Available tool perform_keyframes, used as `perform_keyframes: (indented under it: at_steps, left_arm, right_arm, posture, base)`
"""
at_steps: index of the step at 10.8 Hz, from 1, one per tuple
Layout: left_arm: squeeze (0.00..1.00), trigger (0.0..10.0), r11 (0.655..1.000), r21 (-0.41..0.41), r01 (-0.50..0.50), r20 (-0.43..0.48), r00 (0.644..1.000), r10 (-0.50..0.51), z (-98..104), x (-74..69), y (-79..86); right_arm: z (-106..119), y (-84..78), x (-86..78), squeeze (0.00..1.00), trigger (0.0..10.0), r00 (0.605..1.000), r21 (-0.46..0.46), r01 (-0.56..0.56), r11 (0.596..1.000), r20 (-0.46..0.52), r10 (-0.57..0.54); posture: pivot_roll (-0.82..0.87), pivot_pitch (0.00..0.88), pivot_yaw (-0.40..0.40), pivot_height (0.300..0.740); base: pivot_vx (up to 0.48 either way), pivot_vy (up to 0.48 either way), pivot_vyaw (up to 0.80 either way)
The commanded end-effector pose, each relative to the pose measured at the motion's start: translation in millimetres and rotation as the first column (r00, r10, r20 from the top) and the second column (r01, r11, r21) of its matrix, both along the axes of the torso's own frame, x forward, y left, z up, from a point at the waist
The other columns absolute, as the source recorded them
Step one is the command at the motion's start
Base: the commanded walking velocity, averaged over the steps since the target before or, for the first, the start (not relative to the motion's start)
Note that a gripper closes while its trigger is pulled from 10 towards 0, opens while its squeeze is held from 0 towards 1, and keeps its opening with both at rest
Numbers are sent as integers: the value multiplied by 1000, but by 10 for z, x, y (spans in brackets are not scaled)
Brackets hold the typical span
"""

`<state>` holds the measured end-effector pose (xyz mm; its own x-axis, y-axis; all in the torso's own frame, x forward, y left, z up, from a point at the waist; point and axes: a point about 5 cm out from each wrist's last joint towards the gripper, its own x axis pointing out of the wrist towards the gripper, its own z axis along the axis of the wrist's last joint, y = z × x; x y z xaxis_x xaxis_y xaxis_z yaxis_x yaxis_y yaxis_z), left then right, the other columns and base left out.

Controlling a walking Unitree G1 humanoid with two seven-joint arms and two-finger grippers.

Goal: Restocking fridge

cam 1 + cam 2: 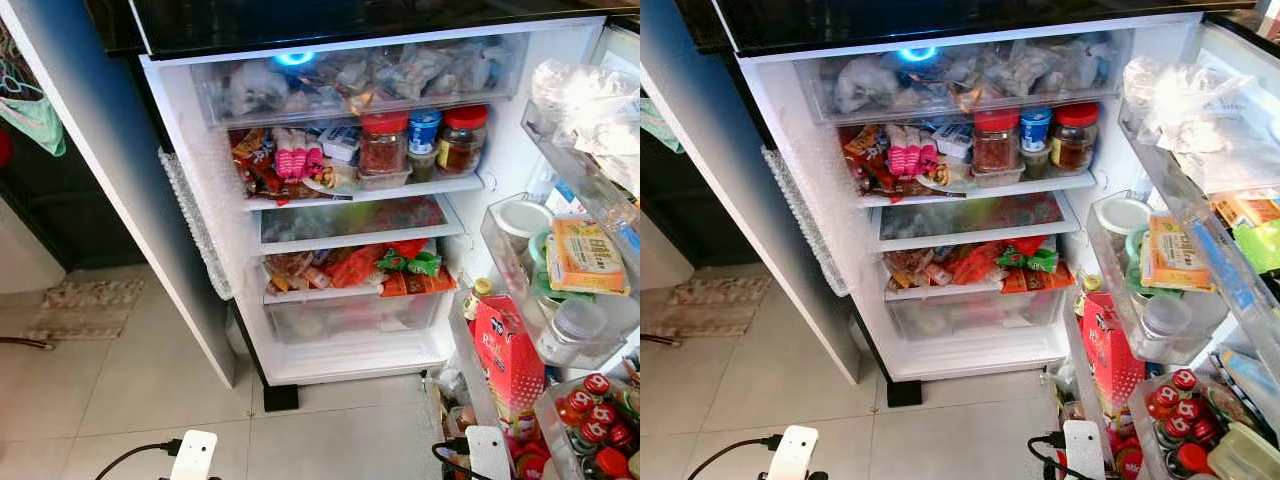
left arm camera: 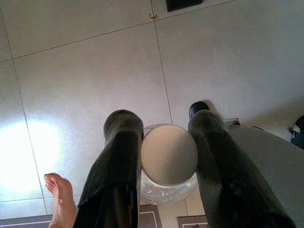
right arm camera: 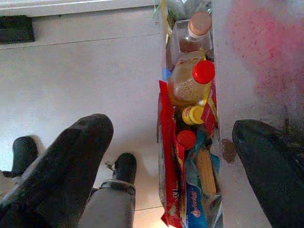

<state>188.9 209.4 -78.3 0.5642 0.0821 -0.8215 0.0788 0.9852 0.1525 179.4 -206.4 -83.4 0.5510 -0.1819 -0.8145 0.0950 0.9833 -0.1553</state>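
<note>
The fridge (image 1: 190, 190) stands open before me, its shelves packed with jars and packets. In the left wrist view my left gripper (image 2: 164, 119) is shut on a clear jar (image 2: 168, 156) with a pale round lid, held above the tiled floor. My right gripper (image 3: 173, 128) is open and hangs over the lowest door bin, where bottles with red caps (image 3: 203, 71) and red packets (image 3: 168, 156) stand. Both arms sit low, at the bottom edge of the eye views: the left (image 1: 194, 455) and the right (image 1: 486, 450).
The fridge door (image 1: 590, 250) swings out on the right, its bins full of tubs, a red carton (image 1: 510, 350) and red-capped bottles (image 1: 595, 410). Red-lidded jars (image 1: 384, 145) fill the upper shelf. A person's bare foot (image 2: 59, 199) rests on the floor near me. A mat (image 1: 85, 305) lies to the left.
</note>
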Motion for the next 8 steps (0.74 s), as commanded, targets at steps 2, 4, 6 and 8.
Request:
perform_keyframes:
  at_steps: [2, 4, 6, 8]
  left_arm:
    - [0, 10000, 1000, 3, -10, -11, 1000, 10, -9, -35, 47]
    - [0, 10000, 1000, -1, -9, -10, 1000, 9, -9, -35, 46]
    - [0, 10000, 1000, -3, -10, -7, 1000, 10, -6, -30, 45]
    - [0, 10000, 1000, 1, -9, -7, 1000, 9, -4, -27, 48]
  right_arm:
    - [9, -20, 4, 0, 10000, 999, -27, 31, 999, 15, -31]
    - [59, -520, -166, 0, 10000, 995, -61, 97, 993, 5, -97]
    - [69, -550, -165, 0, 10000, 994, -86, 108, 990, 8, -108]
    - [117, -686, -163, 0, 10000, 992, -109, 124, 986, 16, -123]
  posture:
    - [34, 0, 60, 740]
    - [32, 0, 61, 740]
    - [39, 0, 62, 740]
    - [39, 0, 63, 740]
  base:
    - [0, 0, 0]
    - [0, 0, 0]
    - [0, 0, 0]
    - [0, 0, 0]
